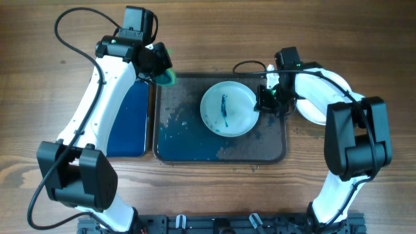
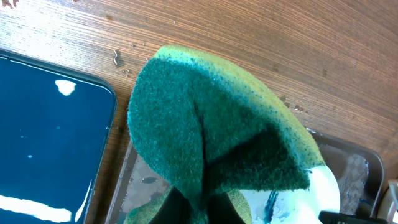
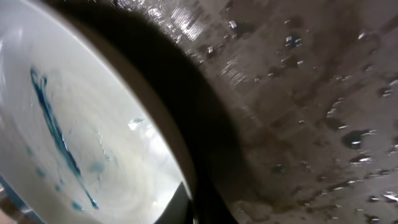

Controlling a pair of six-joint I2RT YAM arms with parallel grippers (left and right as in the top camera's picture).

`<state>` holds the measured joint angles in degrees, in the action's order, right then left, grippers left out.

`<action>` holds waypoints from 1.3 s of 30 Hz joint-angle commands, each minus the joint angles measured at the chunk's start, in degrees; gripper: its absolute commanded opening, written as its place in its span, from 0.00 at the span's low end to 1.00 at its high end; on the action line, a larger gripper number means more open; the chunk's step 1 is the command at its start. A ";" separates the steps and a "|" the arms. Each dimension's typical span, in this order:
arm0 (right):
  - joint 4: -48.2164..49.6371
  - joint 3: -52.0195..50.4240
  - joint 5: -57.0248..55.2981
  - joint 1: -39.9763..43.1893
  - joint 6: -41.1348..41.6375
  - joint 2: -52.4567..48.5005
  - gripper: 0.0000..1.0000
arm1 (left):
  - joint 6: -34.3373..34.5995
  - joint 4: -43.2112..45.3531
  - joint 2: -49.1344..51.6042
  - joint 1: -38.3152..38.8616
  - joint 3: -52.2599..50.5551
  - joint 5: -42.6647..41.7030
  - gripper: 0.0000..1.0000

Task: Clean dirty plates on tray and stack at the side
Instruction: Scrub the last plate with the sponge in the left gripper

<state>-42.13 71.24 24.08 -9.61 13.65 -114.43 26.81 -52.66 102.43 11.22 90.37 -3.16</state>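
Note:
One white plate (image 1: 227, 107) with a blue-green streak lies in the large dark tray (image 1: 188, 140), right of its middle. My right gripper (image 1: 265, 101) is shut on the plate's right rim. In the right wrist view the plate (image 3: 81, 137) casts a dark shadow on the wet tray (image 3: 311, 93), and the finger (image 3: 193, 205) clamps its edge. My left gripper (image 1: 159, 68) is shut on a folded green sponge (image 1: 168, 77) over the tray's back left corner. In the left wrist view the sponge (image 2: 211, 124) fills the middle and the plate (image 2: 323, 193) shows behind it. More white plates (image 1: 315, 107) lie right of the tray, partly hidden by the right arm.
A smaller dark blue tray (image 1: 127, 120) lies left of the large tray, also in the left wrist view (image 2: 43, 137). The large tray's floor is wet, with blue-green smears towards the front left (image 1: 175, 123). A black cable (image 1: 250, 65) loops behind the tray.

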 commanded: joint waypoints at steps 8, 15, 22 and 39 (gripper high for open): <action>3.15 -1.33 3.34 -3.58 6.88 -1.46 0.04 | -1.40 -0.13 7.30 8.26 -0.55 -7.30 0.04; 2.67 -1.33 2.49 -3.56 5.88 -1.46 0.04 | -4.13 1.07 19.32 15.85 -0.55 -2.95 0.04; 2.56 -1.33 1.20 -3.56 6.10 -1.46 0.05 | -9.05 1.29 23.89 19.69 -0.52 -7.80 0.04; 2.25 -1.33 1.44 -3.56 5.90 -1.46 0.04 | -11.21 7.91 23.87 20.48 1.53 12.85 0.04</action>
<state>-39.55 70.63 25.65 -12.93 19.73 -114.45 -3.66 -45.95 124.62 31.38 91.07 -14.55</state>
